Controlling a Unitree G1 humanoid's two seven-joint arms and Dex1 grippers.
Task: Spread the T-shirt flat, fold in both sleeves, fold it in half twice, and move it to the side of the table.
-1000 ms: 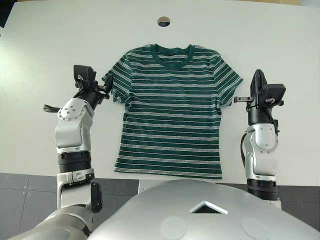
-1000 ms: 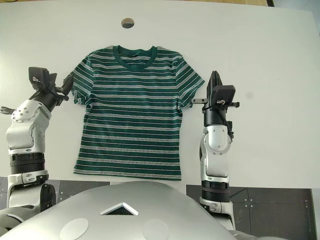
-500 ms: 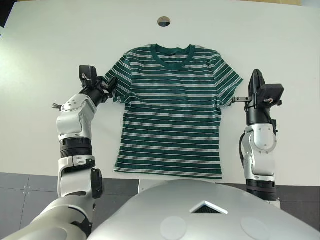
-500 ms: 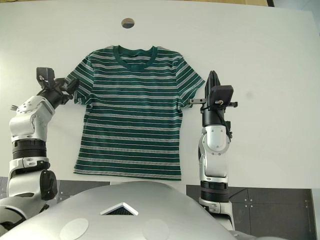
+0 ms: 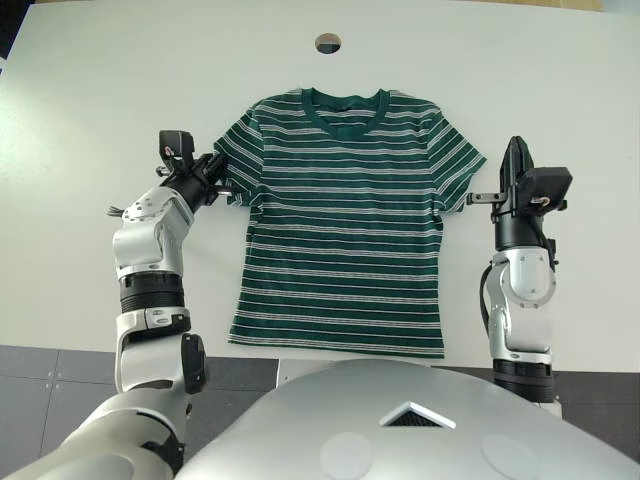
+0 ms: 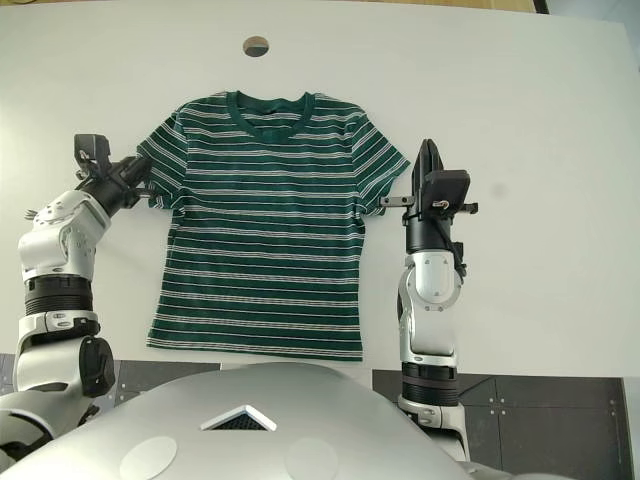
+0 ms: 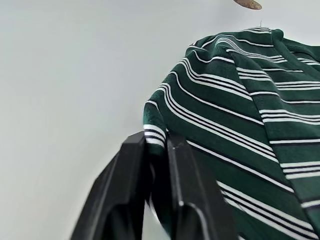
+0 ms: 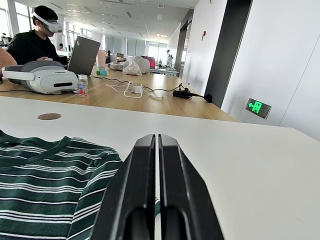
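White table [image 5: 560, 80], office desks with a laptop and clutter well behind it at 12 o'clock. There was a round cable hole [image 5: 327, 42] in the tabletop, also at 12, just past the collar.

The T-shirt [image 5: 345, 210] lay face up mid-table, collar to 12, hem to 6, body smooth. Both sleeves were out flat: left sleeve [image 5: 232, 165] toward 10, right sleeve [image 5: 458, 160] toward 2.

Your left gripper [image 7: 154, 150] sat at the outer edge of the left sleeve. Its fingers were clamped on the sleeve edge, with striped fabric visible between them (thin bite, only the edge band).

Your right gripper [image 8: 155, 137] was parked just beside the right sleeve at 3, tips pointing to 12. Its fingers were pressed together with nothing in them. I couldn't tell whether it touched the cloth.

Progress, my read:
- **Spread flat:** looked done, no big wrinkles.
- **Sleeve folds:** neither was in. The left one looked set to start, since you had the grip.
- **Halving:** both folds were left to do.
- **Move to the table side:** not done.

So you were roughly a quarter in. The next move would probably have been carrying the left sleeve toward 3 across the chest. With that shallow a pinch, slip looked like the main risk.
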